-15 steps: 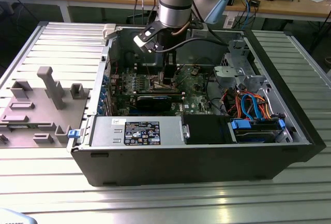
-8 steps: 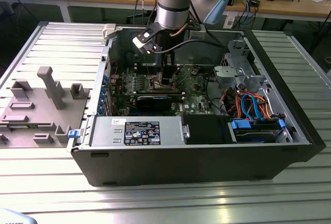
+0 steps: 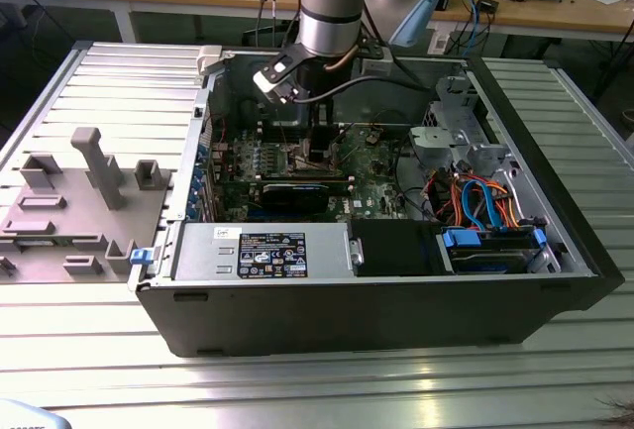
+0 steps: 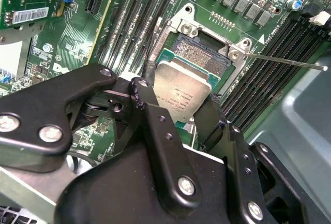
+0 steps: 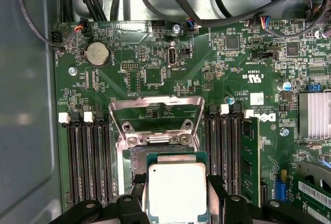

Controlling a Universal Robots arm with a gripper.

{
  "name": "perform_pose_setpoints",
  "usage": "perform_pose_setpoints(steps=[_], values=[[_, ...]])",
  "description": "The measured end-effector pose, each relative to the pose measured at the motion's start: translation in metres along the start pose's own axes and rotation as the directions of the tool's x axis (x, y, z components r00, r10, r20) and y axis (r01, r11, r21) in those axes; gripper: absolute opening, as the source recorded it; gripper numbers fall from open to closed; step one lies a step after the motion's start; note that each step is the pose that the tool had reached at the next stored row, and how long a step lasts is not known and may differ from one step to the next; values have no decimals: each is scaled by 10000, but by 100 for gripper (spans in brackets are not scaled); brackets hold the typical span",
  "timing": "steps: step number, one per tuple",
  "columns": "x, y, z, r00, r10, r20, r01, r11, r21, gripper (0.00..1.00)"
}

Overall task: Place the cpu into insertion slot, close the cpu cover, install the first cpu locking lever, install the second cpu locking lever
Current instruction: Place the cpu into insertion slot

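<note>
My gripper point(image 5: 177, 194) is clamped on the cpu point(image 5: 177, 185). One black finger point(image 5: 216, 190) presses each of two opposite edges, and the silvery lid faces up between them. The first wrist view cuts off the edge of the chip nearest my palm.

Directly beneath the chip lies the insertion slot point(image 4: 202, 54). In the second wrist view the chip looks tilted over the slot, with the dark contact field bare past its far edge. I cannot tell whether the chip touches the slot anywhere, because my own fingers and linkage hide the near side.

Just beyond the slot, the first wrist view shows the cpu cover point(image 5: 155, 100) swung up and standing open, with green board visible through its window. The second wrist view does not make that frame clear, but it shows a thin metal locking lever point(image 4: 284, 60) sticking out sideways from a corner of the slot. Memory slots point(image 5: 88, 157) run along both sides of my fingers.

In the exterior view my arm point(image 3: 332, 3) reaches down into the open computer case point(image 3: 396, 315). The fingers and the chip are too small and shadowed there to make out.
</note>
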State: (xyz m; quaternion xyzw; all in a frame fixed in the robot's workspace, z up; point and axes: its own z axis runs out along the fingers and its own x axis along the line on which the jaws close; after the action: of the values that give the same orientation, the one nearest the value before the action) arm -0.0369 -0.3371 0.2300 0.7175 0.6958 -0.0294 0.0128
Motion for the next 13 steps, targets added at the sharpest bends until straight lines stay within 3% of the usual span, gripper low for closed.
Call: perform_pose_setpoints(steps=[13], values=[[9, -16, 23, 10000, 0, -1, 0, 10000, 0, 55]])
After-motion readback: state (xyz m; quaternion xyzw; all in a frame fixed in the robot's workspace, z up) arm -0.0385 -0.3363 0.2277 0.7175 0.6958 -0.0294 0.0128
